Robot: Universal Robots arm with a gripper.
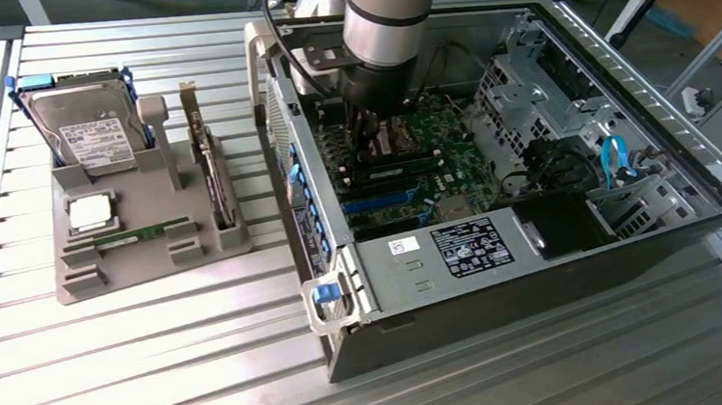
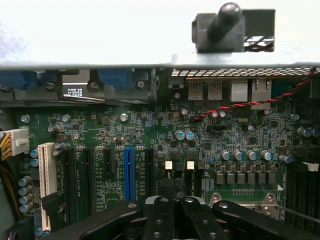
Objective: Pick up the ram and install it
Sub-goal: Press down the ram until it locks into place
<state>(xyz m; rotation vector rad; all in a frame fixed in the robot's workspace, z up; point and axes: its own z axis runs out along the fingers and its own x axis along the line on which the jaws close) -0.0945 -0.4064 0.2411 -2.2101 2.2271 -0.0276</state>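
At the exterior view's left, a grey holder (image 1: 145, 248) rests on the slatted desk (image 1: 130, 375), carrying a hard drive (image 1: 84, 127), a square silver processor (image 1: 88, 212) and an upright dark card (image 1: 211, 176). The ram (image 1: 132, 236) lies flat in the holder's front slot, its long axis running roughly left to right across the exterior view. Further right stands the open computer case (image 1: 519, 248), where the arm (image 1: 385, 17) reaches down over the motherboard (image 2: 150, 135). The tool (image 2: 172, 212) is clenched with nothing visible between its fingers (image 2: 160, 220). The ram therefore lies well apart from the tool, outside the case, toward the exterior view's left.
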